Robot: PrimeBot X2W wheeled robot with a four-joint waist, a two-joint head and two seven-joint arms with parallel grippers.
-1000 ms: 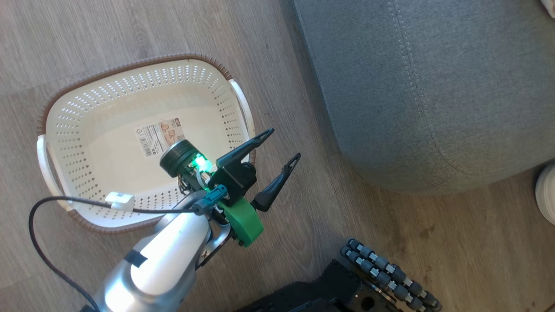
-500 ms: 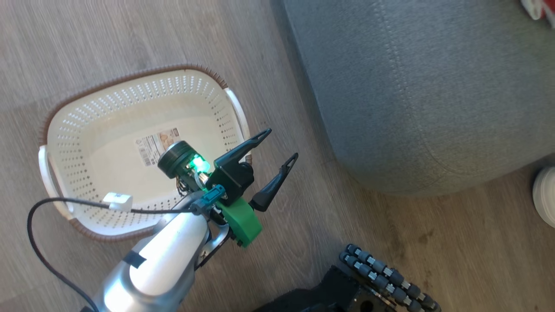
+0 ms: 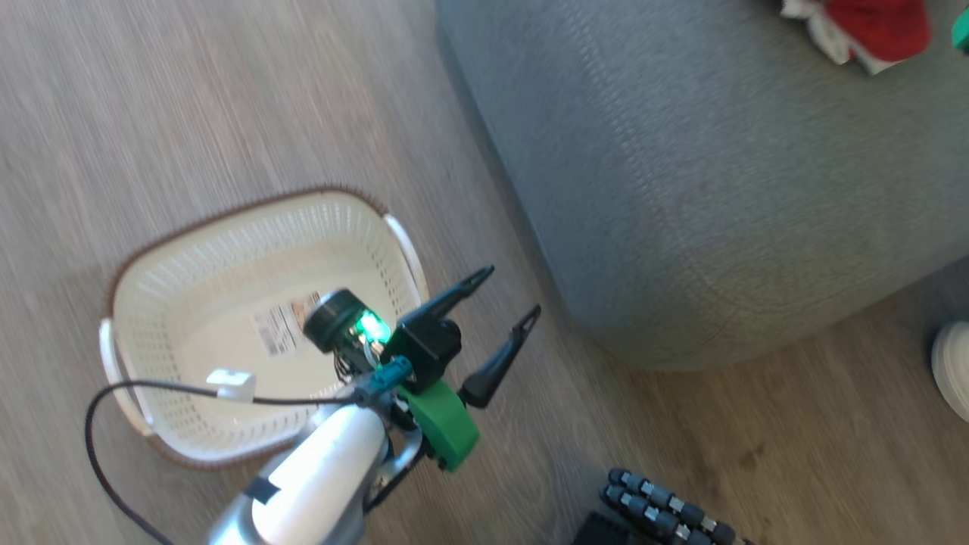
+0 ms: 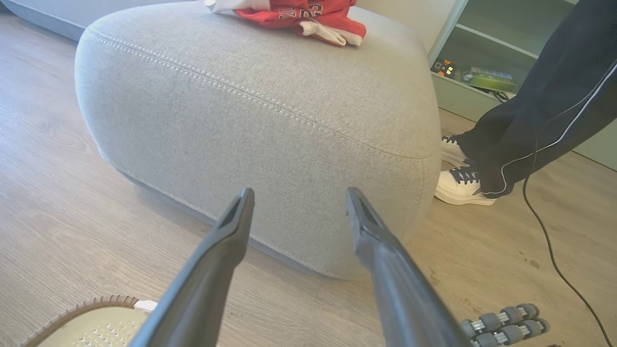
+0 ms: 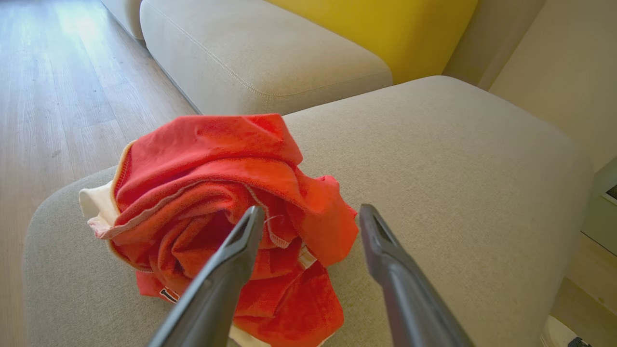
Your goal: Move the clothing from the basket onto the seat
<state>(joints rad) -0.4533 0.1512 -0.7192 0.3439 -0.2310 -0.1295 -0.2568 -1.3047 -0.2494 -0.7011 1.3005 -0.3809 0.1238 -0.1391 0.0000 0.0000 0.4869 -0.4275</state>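
The clothing [image 5: 207, 164] is seen crumpled on the seat [image 5: 458, 159], just beyond the tips of the right pincer [image 5: 311, 212], whose fingers are spread with nothing held. The left pincer [image 3: 511, 291] is likewise spread and empty beside the basket [image 3: 227, 242], well apart from the clothing.
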